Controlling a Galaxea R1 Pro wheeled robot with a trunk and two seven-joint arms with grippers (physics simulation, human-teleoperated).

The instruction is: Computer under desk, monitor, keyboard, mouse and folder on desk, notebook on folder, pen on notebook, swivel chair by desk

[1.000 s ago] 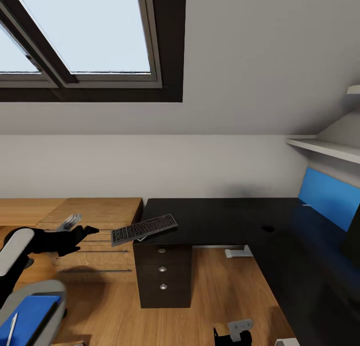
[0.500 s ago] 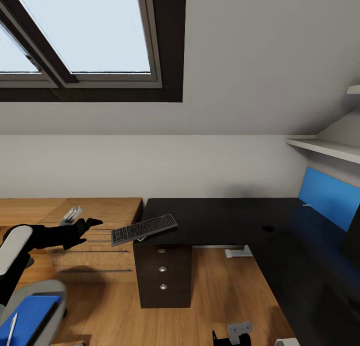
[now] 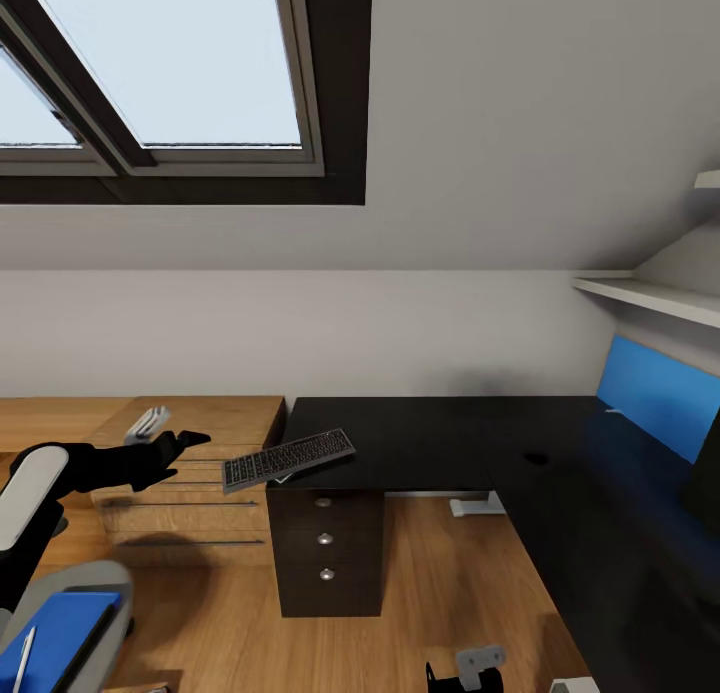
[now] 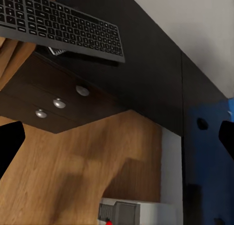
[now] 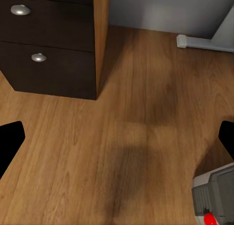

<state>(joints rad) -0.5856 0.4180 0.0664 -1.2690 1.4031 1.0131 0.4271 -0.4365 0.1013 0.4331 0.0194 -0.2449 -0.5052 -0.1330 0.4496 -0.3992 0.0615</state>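
Note:
The black keyboard [image 3: 288,459] [image 4: 63,23] lies at the left end of the black desk [image 3: 440,438], part of it hanging over the edge above the drawer pedestal [image 3: 325,548]. My left gripper [image 3: 178,431] [image 4: 117,142] hovers open, left of the keyboard and apart from it. Low in the head view, my right gripper [image 3: 465,668] [image 5: 117,142] is open over the floor. At the lower left corner stands the swivel chair [image 3: 85,583] with the blue folder [image 3: 60,628] and the pale pen [image 3: 24,658] on it. A small dark lump [image 3: 537,460], perhaps the mouse, sits on the desk. The notebook is partly visible under the keyboard.
A light wooden drawer cabinet [image 3: 190,493] stands against the desk's left side, under my left arm. A blue back panel [image 3: 655,393] and a wall shelf [image 3: 650,298] are at the right. A pale grey box with a red spot [image 5: 214,196] rests on the wooden floor.
My left gripper has moved a little up and to the right, closer to the keyboard. The keyboard, the chair and the camera have not moved.

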